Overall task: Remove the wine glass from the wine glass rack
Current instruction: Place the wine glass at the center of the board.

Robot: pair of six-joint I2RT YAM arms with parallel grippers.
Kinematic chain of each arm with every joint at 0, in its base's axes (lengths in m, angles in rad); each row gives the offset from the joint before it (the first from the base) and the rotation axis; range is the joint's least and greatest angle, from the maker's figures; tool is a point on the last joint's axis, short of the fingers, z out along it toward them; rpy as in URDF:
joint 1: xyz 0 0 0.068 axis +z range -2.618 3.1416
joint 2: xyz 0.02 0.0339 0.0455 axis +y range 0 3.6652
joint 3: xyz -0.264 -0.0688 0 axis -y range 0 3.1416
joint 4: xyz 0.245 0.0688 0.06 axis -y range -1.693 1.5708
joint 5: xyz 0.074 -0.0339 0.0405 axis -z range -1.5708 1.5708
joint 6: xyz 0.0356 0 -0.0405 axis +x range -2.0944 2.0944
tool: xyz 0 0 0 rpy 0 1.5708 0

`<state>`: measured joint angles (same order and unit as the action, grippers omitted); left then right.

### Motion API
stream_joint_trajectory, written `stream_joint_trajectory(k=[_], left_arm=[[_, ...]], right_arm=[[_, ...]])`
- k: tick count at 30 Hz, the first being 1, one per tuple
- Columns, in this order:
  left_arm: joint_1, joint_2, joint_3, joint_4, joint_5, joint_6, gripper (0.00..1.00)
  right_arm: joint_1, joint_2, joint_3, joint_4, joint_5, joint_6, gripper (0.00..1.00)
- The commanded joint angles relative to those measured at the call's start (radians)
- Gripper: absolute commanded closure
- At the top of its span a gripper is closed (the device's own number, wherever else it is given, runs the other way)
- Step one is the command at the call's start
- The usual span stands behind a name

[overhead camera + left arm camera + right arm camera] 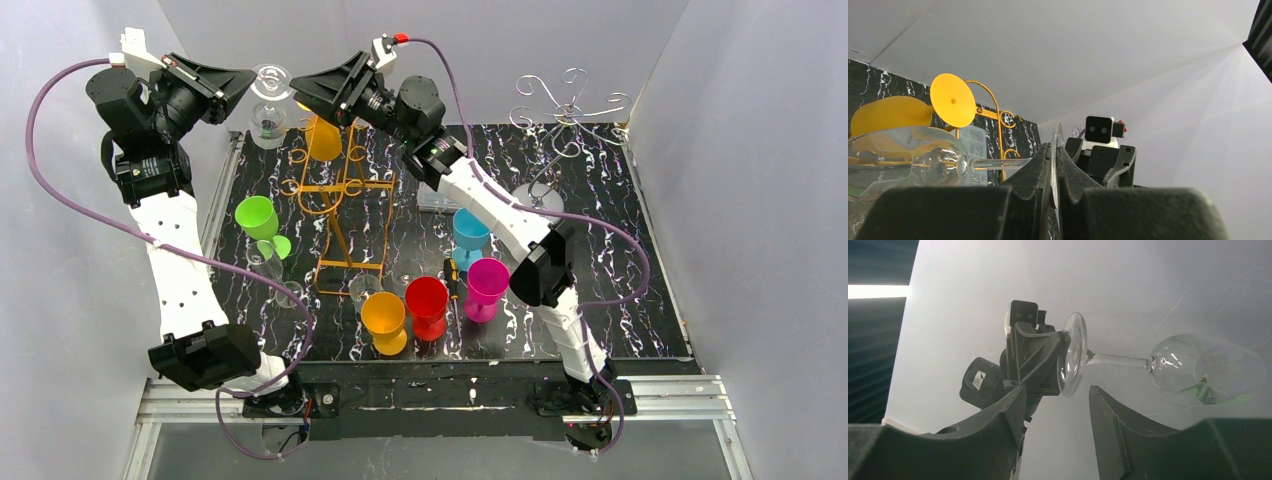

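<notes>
A clear wine glass (269, 103) hangs in the air at the back left, off the orange wire rack (340, 190). My left gripper (250, 80) is shut on its round foot (1056, 145); the stem (998, 162) and bowl (903, 155) stick out to the left in the left wrist view. My right gripper (297, 90) is open and empty just right of the glass. In the right wrist view the foot (1073, 360) sits just above my open right gripper (1055, 395), the bowl (1208, 367) to the right. An orange glass (323, 135) still hangs on the rack.
Green (258, 218), orange (384, 318), red (427, 303), magenta (486, 285) and blue (470, 232) glasses stand on the black marbled mat. A silver wire rack (563, 105) stands at the back right. White walls close in the back and sides.
</notes>
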<state>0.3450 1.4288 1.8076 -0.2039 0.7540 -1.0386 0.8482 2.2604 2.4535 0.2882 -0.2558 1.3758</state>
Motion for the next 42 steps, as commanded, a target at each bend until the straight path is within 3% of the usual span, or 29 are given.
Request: stream_joint_trajectory(k=[1,12,23,32,34,38,41,42], left_arm=[[0.005,-0.060,-0.001,0.024,0.033,0.028,1.00],[-0.004,-0.072,-0.014,0.011,0.052,0.061,1.00],[-0.040,-0.070,-0.002,-0.020,0.066,0.111,1.00],[-0.048,-0.075,0.008,-0.039,0.067,0.132,1.00],[-0.048,-0.080,0.011,-0.053,0.062,0.146,1.00],[-0.049,-0.087,0.025,-0.085,0.049,0.177,0.83],[-0.048,-0.091,0.038,-0.104,0.038,0.187,0.59],[-0.048,-0.093,0.049,-0.096,0.041,0.187,0.22]], right_arm=[[0.013,0.023,0.050,0.069,0.030,0.034,0.44],[0.021,0.047,0.064,0.089,0.043,0.070,0.51],[0.032,0.064,0.074,0.107,0.043,0.108,0.65],[0.032,0.054,0.043,0.136,0.028,0.146,0.96],[0.032,0.055,0.041,0.151,0.022,0.161,0.99],[0.032,0.052,0.038,0.195,0.018,0.181,0.99],[0.029,0.046,0.037,0.221,0.016,0.187,0.99],[0.023,0.033,0.032,0.240,0.015,0.186,0.99]])
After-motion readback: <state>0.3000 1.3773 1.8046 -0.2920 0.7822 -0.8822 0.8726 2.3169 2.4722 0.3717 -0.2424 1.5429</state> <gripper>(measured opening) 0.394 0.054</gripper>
